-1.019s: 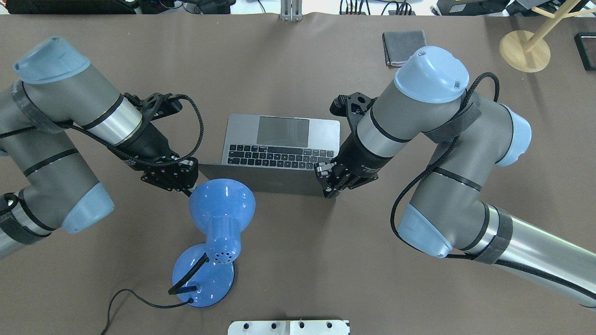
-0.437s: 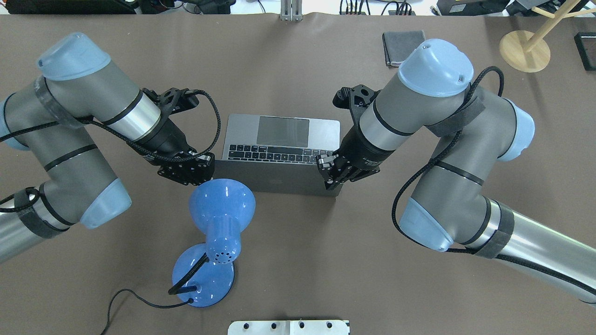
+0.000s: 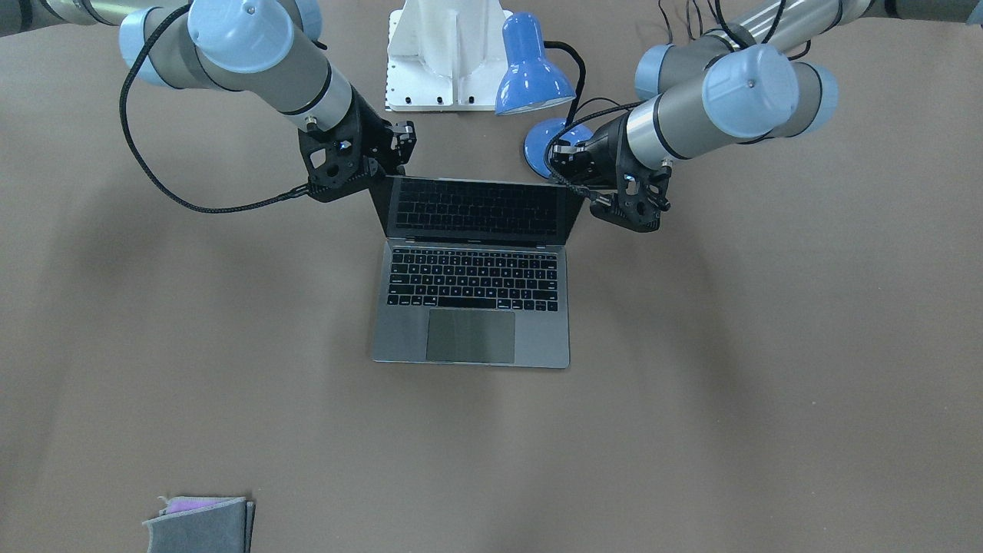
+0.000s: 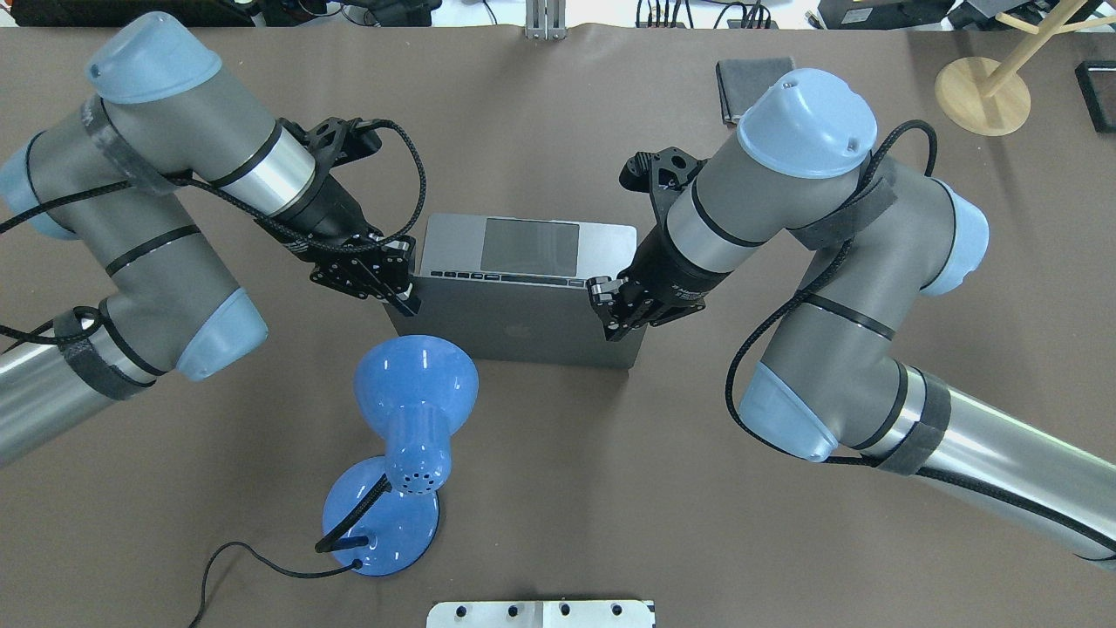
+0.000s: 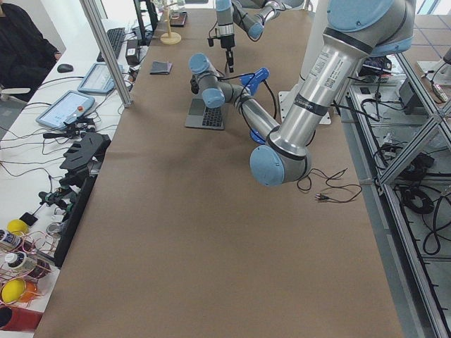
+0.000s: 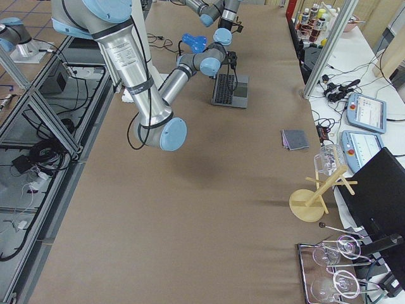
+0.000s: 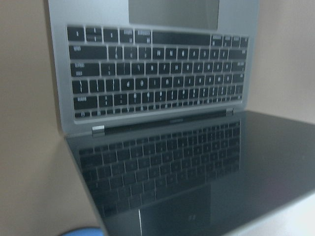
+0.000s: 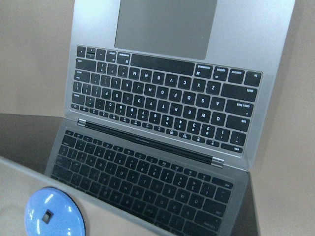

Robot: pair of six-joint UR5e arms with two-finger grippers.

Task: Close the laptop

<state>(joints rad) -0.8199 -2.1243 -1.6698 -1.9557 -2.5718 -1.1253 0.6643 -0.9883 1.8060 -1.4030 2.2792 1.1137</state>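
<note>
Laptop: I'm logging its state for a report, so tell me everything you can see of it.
The slim space-grey metal laptop lies square on the brown table, trackpad end away from the robot. It has a black keyboard, a large trackpad and a dark, glossy, black-bezelled screen mirroring the keys. It is partly open, the lid tilted forward over the keyboard, a dark logo on its back. The left gripper and right gripper sit at its upper corners, seemingly touching.

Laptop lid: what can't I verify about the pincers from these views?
Left pincer: in the overhead view the fingertips are lost against the lid's corner; open or shut unclear.
Right pincer: same.
Contact with the slim grey metal laptop: wrist views show no fingers; side views too small.
</note>
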